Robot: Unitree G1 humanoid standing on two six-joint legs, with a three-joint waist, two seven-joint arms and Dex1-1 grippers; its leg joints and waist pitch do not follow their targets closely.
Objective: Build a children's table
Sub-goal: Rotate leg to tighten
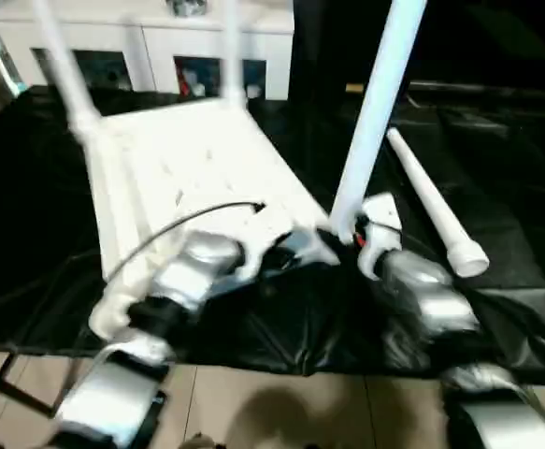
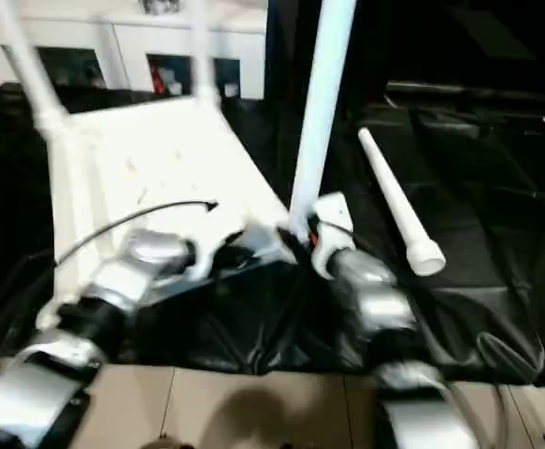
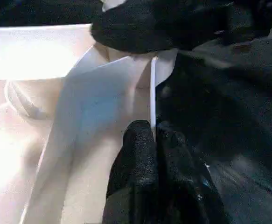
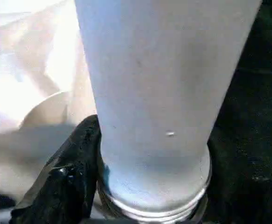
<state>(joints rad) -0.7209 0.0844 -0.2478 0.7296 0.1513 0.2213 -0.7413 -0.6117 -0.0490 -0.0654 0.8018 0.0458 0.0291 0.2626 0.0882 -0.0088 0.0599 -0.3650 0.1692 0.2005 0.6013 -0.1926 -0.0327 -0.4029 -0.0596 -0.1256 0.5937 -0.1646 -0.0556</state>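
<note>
Underneath, black sheeting (image 1: 496, 168) covers a table before white cabinet (image 1: 160, 47).

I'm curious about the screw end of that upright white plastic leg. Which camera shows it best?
The right wrist view: the upright white plastic leg is close up, its threaded base visible. Both eye views show its lower shaft standing at the tabletop's corner; the left wrist view, none clearly.

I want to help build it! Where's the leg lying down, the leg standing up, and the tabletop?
lying leg (image 1: 433, 208): left eye view, middle of its shaft.
standing leg (image 1: 377, 108): left eye view, mid shaft.
tabletop (image 1: 193, 154): left eye view, ribbed underside.
</note>
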